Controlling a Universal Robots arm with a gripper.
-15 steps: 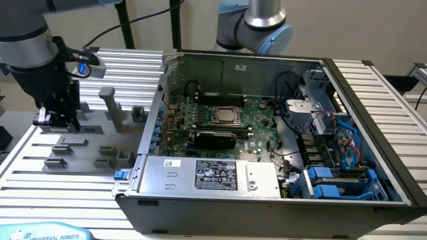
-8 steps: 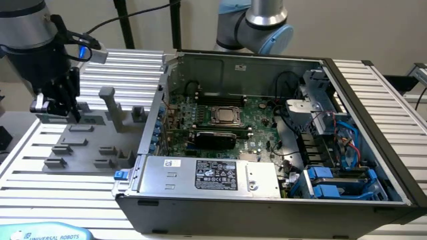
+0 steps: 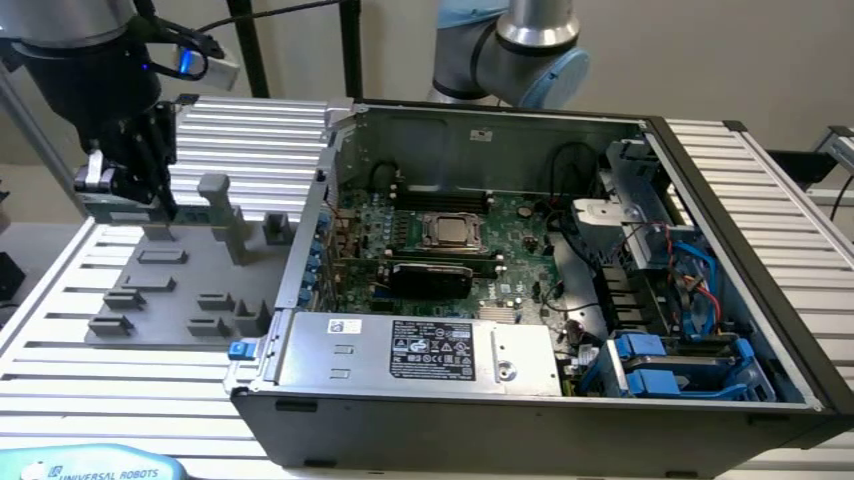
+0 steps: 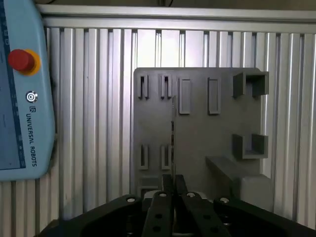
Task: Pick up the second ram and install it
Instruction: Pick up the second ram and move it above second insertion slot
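1. Grey fixture plate point(image 3: 174, 290) is lying on the slatted aluminium bench point(image 3: 80, 380), just beside the open case point(image 3: 534, 430), on the exterior view's left of it.
2. The gripper point(image 3: 127, 190) is hanging over the plate's far edge, well apart from the case.
3. Its fingers point(image 4: 167, 183) are standing almost together, pinching the ram point(image 4: 173, 133) between them.
4. In the wrist view the ram is showing edge-on as a thin dark line. It is reaching out from the fingertips across the plate's face, beside a column of narrow slots point(image 4: 165, 86).
5. The ram's lower edge is hanging clear of the plate.
6. The motherboard point(image 3: 521, 230) is lying on the case floor, with the CPU socket point(image 3: 451, 232) sitting near its middle.
7. A pale blue pendant point(image 3: 94, 465) is resting at the bench's near corner on the exterior view's left. Its red button point(image 4: 20, 60) is facing up.
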